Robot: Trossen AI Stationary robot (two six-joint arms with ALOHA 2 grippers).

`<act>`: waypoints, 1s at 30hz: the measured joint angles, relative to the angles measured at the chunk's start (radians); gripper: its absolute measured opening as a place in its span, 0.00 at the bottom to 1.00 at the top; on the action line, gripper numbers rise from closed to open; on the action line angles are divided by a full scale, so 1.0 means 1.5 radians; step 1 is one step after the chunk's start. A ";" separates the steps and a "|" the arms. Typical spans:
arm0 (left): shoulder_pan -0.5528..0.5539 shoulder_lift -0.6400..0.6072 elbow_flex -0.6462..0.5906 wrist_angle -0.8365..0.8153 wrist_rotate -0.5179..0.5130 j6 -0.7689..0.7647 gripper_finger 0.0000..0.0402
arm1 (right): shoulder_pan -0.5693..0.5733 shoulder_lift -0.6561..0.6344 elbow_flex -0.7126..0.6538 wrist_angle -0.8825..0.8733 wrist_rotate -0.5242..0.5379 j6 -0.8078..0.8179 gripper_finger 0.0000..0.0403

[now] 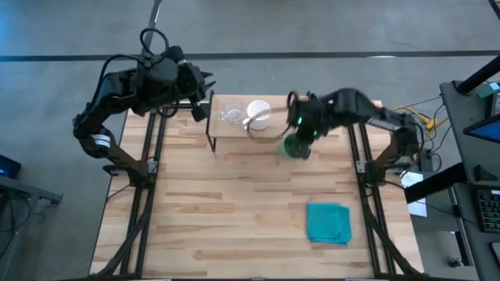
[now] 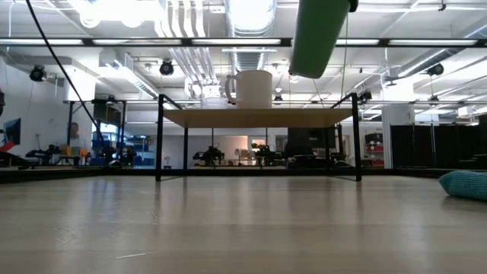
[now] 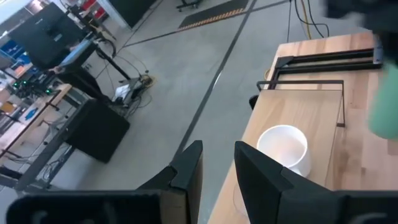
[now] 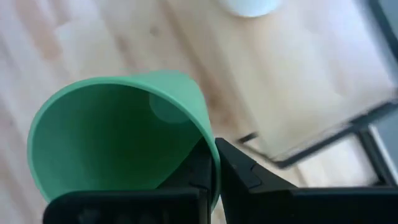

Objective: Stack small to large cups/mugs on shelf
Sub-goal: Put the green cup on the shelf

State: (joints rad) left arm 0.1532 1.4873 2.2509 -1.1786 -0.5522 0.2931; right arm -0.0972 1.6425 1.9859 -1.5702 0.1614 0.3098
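Carrying the green cup (image 1: pixel 297 145) toward the shelf (image 1: pixel 234 129), the right pincer (image 4: pixel 212 163) pinches its rim and holds it tilted in the air by the shelf's right end. The white mug (image 2: pixel 251 88) and glass cup (image 1: pixel 230 114) stand on the shelf near the worktop's (image 1: pixel 234 211) far edge. The left pincer (image 3: pixel 217 167) waits spread beyond the shelf's left end. Next, I judge, the green cup must be righted and set down beside the mug.

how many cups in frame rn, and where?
3. Glass cup and white mug stand on the shelf. Green cup is held in the right claw, in the air beside the shelf. None seem hidden.
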 joint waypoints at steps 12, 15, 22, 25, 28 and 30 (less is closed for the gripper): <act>0.015 0.069 -0.002 0.024 0.097 -0.081 0.20 | -0.193 -0.035 -0.006 -0.001 -0.008 -0.097 0.02; 0.019 0.104 -0.011 0.082 0.162 -0.092 0.20 | -0.222 -0.023 -0.007 0.000 -0.029 -0.128 0.02; 0.043 0.205 -0.013 0.130 0.165 -0.087 0.20 | -0.256 0.002 -0.007 0.000 -0.043 -0.206 0.02; 0.055 0.244 -0.013 0.165 0.165 -0.087 0.20 | -0.266 0.002 -0.007 0.000 -0.043 -0.226 0.02; 0.056 0.271 -0.013 0.228 0.166 -0.088 0.20 | -0.281 0.002 -0.007 0.003 -0.043 -0.238 0.02; 0.055 0.282 -0.013 0.266 0.175 -0.088 0.20 | -0.290 0.002 -0.007 0.007 -0.043 -0.248 0.02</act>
State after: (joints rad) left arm 0.2363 1.9097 2.2307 -0.7796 -0.2896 0.1616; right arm -0.5329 1.6451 1.9751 -1.5602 0.0971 -0.0625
